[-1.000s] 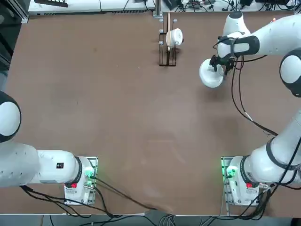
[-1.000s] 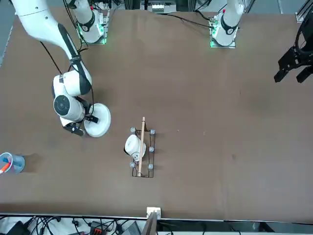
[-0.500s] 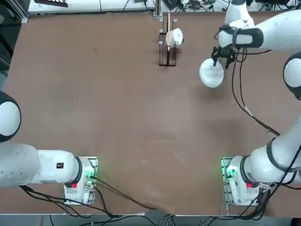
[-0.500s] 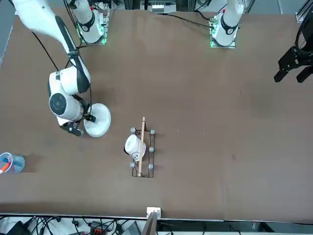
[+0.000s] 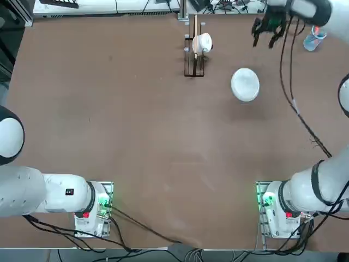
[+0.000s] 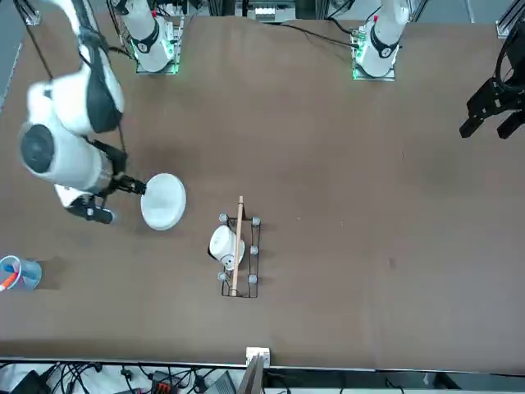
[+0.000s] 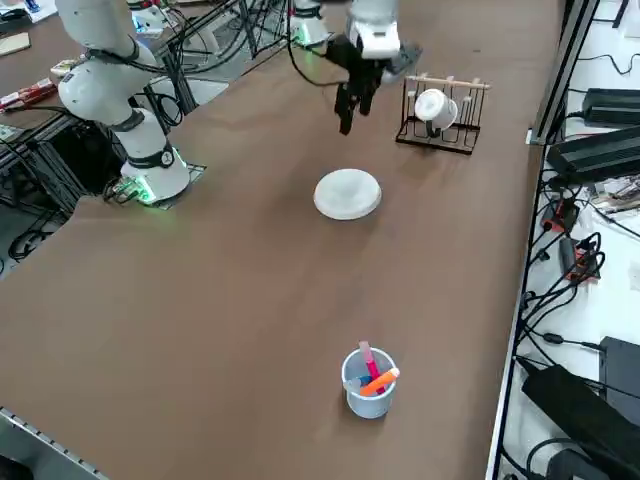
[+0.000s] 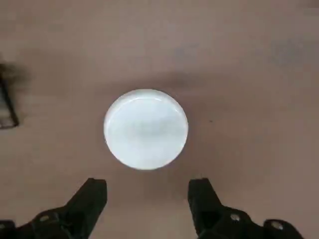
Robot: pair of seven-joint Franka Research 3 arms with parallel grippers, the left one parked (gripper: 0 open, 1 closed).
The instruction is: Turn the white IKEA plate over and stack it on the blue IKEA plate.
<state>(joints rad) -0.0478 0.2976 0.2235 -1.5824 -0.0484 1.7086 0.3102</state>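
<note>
- The right arm's black two-finger gripper (image 8: 147,199) hangs in the air above the table, raised well clear of it, with its fingers (image 8: 92,196) spread apart and nothing between them.
- In the overhead view the gripper (image 5: 267,30) sits near the far edge of the table on the robot's right; in the side view it (image 7: 352,100) points down at the brown surface.
- The small round plain white plastic plate (image 8: 146,128) lies flat on the table below the gripper, apart from both fingers; the wrist camera looks straight down on it.
- From overhead, the white plate (image 5: 245,83) lies nearer the robot than the gripper, alone on its patch of table. Whether it rests rim up or rim down cannot be told, and no blue plate can be made out under or beside it.
- The brown tabletop (image 5: 136,125) carries a small dark wire rack with a wooden rail (image 5: 193,52) to the left of the plate, near the far edge.
- A small white cup-shaped object (image 7: 430,104) hangs on that rack.
- A translucent blue cup (image 7: 367,382) holding pink and orange pens stands well apart from the plate, near the table's right edge.
</note>
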